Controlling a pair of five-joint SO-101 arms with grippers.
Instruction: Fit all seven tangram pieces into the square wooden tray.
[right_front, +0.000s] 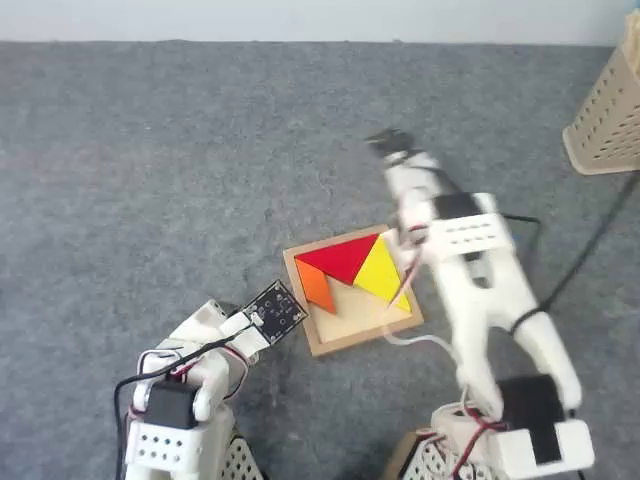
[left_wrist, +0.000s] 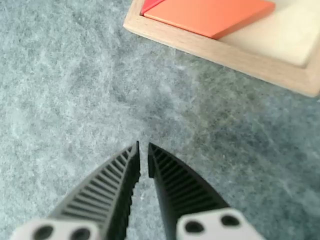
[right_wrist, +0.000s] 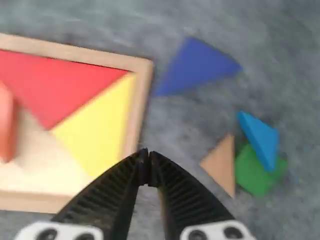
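The square wooden tray (right_front: 330, 343) lies mid-table and holds a red triangle (right_front: 340, 258), a yellow triangle (right_front: 381, 273) and an orange piece (right_front: 317, 288). Outside the tray (right_wrist: 144, 80), beside its rim, lie a dark blue triangle (right_wrist: 195, 64), a light blue triangle (right_wrist: 260, 137), a tan triangle (right_wrist: 222, 162) and a green piece (right_wrist: 252, 176). My right gripper (right_wrist: 148, 152) is shut and empty, hovering over the tray's rim by the yellow triangle (right_wrist: 100, 132). My left gripper (left_wrist: 143, 146) is open a crack and empty above the grey mat, just short of the tray's corner (left_wrist: 215, 50) with the orange piece (left_wrist: 210, 15).
A beige perforated basket (right_front: 608, 110) stands at the far right edge. The right arm (right_front: 480, 270) covers the mat to the right of the tray in the high view. Grey mat (right_front: 150, 180) stretches open to the left and behind the tray.
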